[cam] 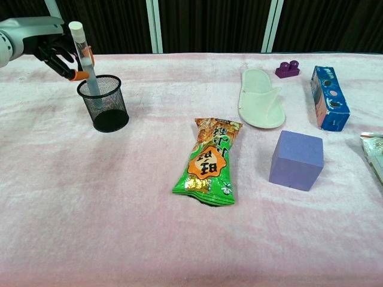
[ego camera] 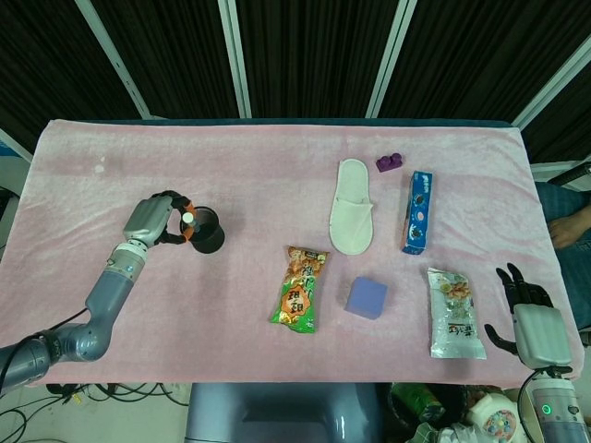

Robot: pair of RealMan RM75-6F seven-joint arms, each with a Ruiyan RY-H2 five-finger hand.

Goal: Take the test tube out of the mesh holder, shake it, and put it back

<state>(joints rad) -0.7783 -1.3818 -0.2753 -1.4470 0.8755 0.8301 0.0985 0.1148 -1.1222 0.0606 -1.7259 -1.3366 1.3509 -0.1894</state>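
The black mesh holder [cam: 106, 105] [ego camera: 207, 230] stands on the pink cloth at the left. A clear test tube [cam: 83, 58] with a white cap [ego camera: 188, 219] stands nearly upright, its lower part inside the holder. My left hand [cam: 57, 45] [ego camera: 162, 217] grips the tube's upper part from the left, orange-tipped fingers around it. At the table's near right edge my right hand [ego camera: 524, 297] rests with its fingers spread and nothing in it; the chest view does not show it.
A green snack bag [cam: 209, 161] and a purple block [cam: 296, 159] lie mid-table. A white slipper [cam: 258, 106], a purple brick [cam: 287, 69], a blue box [cam: 328, 98] and a white snack packet [ego camera: 455, 313] lie to the right.
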